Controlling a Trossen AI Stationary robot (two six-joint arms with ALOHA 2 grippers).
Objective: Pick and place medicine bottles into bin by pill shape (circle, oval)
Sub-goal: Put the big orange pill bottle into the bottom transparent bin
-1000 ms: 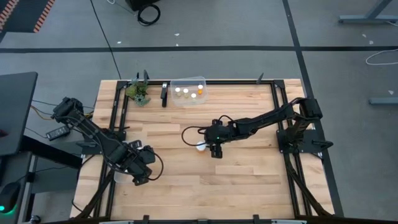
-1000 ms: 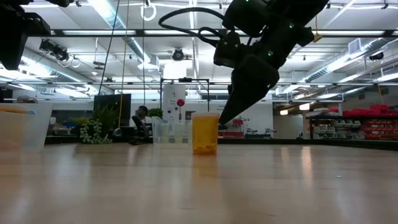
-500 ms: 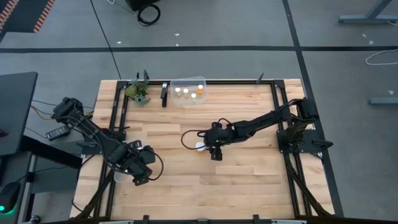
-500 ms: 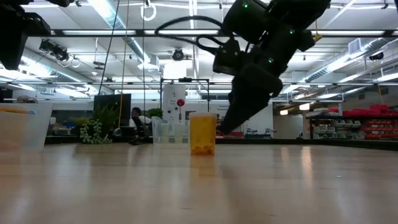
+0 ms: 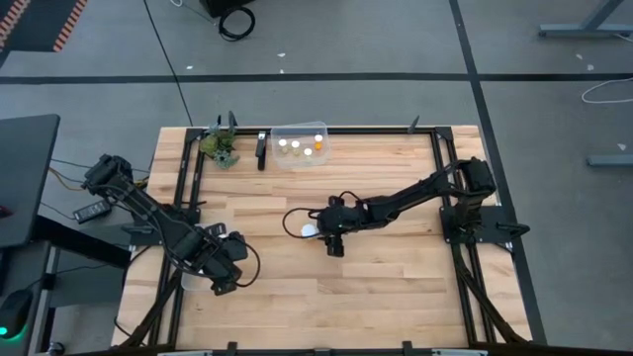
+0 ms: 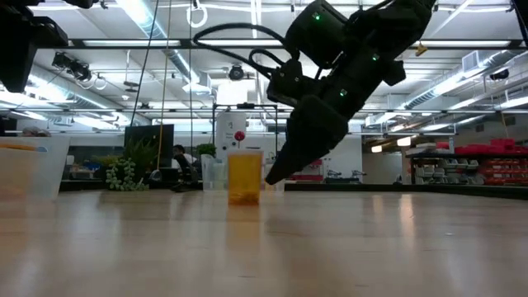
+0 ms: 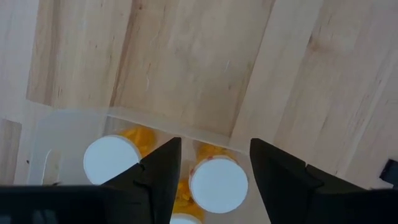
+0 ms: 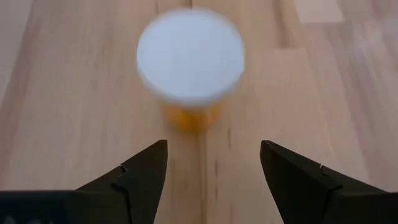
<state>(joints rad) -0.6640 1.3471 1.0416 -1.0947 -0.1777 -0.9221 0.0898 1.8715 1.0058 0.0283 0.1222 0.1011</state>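
Observation:
One amber medicine bottle [image 5: 310,230] with a white cap stands upright on its base near the table's middle. It also shows in the low view [image 6: 245,177] and in the right wrist view [image 8: 189,59]. My right gripper [image 5: 326,235] is open and low, just right of the bottle, its fingertips [image 8: 158,149] short of the bottle's base. My left gripper [image 5: 226,275] is open above a clear bin [image 7: 68,124] at the near left. That bin holds three white-capped bottles, and one cap [image 7: 217,183] lies between the left gripper's fingers. My right gripper: I cannot tell whether it touches the bottle. In the low view one fingertip [image 6: 270,176] stands right at the bottle's right side, low down. In the wrist view both fingers stay short of the bottle.
A second clear bin [image 5: 299,145] with several bottles stands at the far edge, next to a small green plant [image 5: 220,146]. A black cable loop [image 5: 294,220] from the right arm hangs by the bottle. Black frame rails [image 5: 445,188] run along the table's sides.
My right gripper has moved toward the table's left edge, staying low and open. The bottle has slid left along the table just ahead of it and has stayed upright.

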